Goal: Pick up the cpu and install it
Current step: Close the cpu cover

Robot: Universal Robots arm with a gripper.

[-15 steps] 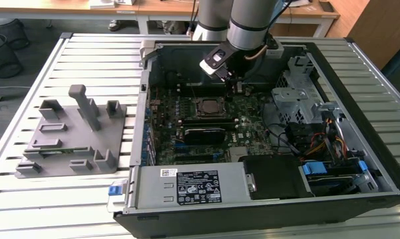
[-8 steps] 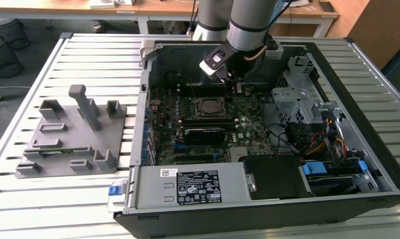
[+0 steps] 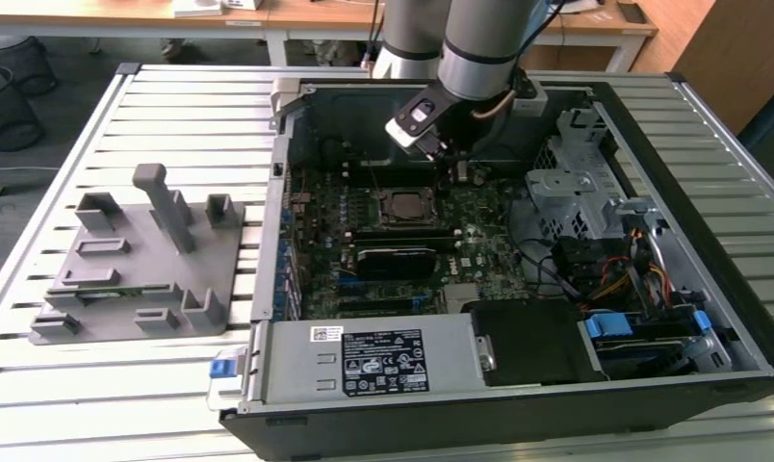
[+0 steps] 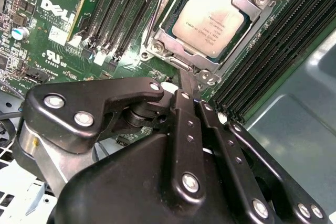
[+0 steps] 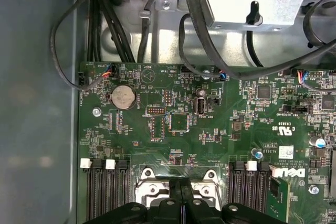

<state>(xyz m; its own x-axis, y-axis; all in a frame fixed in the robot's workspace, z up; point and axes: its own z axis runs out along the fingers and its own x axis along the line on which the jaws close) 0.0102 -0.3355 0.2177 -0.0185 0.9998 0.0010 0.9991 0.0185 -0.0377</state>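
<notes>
The cpu [image 4: 207,19], a flat square chip with a silver-grey top, lies inside the metal-framed socket [image 4: 157,45] on the green motherboard [image 4: 47,19]. In the exterior view the cpu [image 3: 404,205] sits mid-board inside the open computer case [image 3: 490,423]. My gripper [image 4: 185,80] hovers just beside the socket's edge, fingers pressed together with nothing between them. The first wrist view has the gripper [image 5: 181,187] over the socket frame [image 5: 144,179]. In the exterior view the gripper [image 3: 441,152] hangs at the socket's right edge, on the side toward the drive cage.
Memory slots [image 4: 121,14] flank the socket on both sides. Black cables [image 5: 199,30] and a metal drive cage [image 3: 574,183] crowd one side of the case. A power supply [image 3: 374,361] fills its front. Grey fixture blocks [image 3: 143,250] stand on the slatted table [image 3: 168,106] at the exterior view's left.
</notes>
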